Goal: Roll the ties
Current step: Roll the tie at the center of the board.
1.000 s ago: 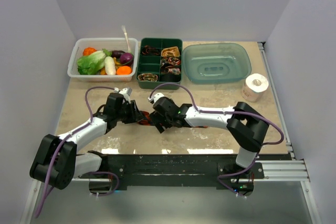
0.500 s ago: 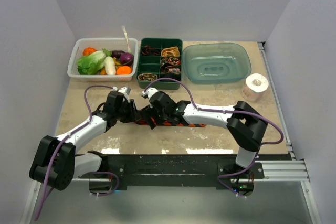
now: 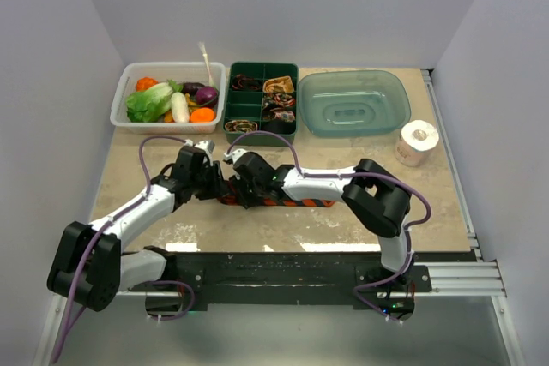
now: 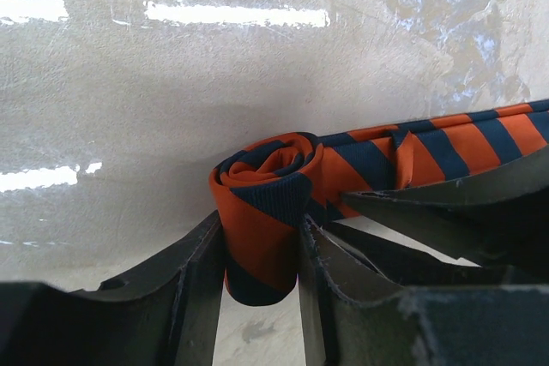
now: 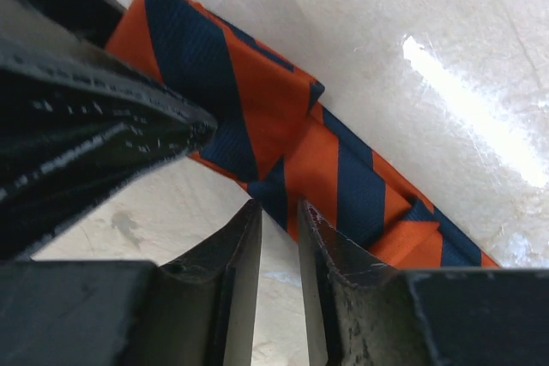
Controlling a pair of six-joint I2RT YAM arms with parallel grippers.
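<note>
My left gripper (image 4: pixel 262 242) is closed on the striped tie (image 4: pixel 266 186). One end of it is wound into a small coil, orange with dark blue stripes, and this coil stands on its edge between my two left fingers (image 4: pixel 199 276), which press on it from both sides. The rest of the tie runs flat on the table (image 3: pixel 343 156) from the coil to the right, parallel to the near edge.

My right gripper (image 5: pixel 277 212) is just beside the left one, over the flat part next to the coil. Its fingers (image 5: pixel 240 272) stand close together with only a thin slit between them. The near edge of the tie comes up to their tips, but I cannot tell if they pinch the cloth or only stand at it. Here the tie is folded over itself a little.

The tie lies in the middle of the table, a little to the left, near to my bases. Far from it stands a green divided box (image 3: pixel 262 65), with small rolled ties (image 3: pixel 280 85) in several compartments. Left of the box is a clear bin (image 3: pixel 120 111) with vegetables, right of it a teal basin (image 3: pixel 353 102), and at the right side a white paper roll (image 3: pixel 419 141).
</note>
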